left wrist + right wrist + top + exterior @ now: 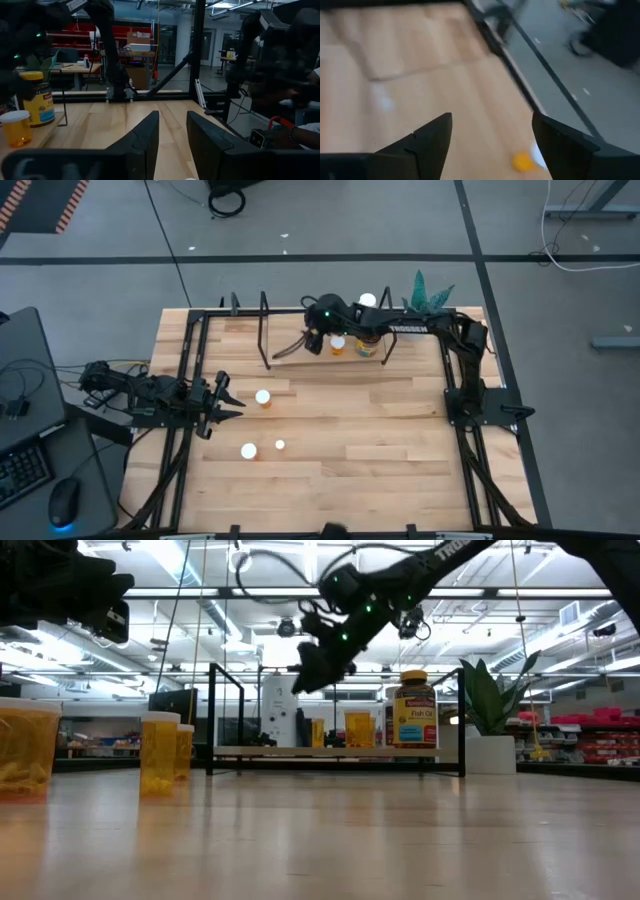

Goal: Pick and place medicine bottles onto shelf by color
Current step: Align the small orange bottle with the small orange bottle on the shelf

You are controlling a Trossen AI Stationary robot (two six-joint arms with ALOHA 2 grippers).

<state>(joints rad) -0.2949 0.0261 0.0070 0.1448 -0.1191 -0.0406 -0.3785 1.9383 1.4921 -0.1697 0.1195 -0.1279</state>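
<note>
Left gripper (222, 405), 9 o'clock: fingers apart, empty. Three orange bottles (263, 398) on the tabletop (380, 440), centre to 7 o'clock. Shelf (300, 340), 12 o'clock: orange bottle (338, 345), amber bottle (367, 343), white-capped bottle at the back. Right gripper (312, 340) above shelf: fingers apart, empty.

In the high view the shelf (300, 345) lay across the upper centre of the table (400, 450). Three bottles (338, 345) stood on its right part, a plant (428, 290) to the right of them. Three more bottles (263, 397) stood below and left of it on the table.
</note>
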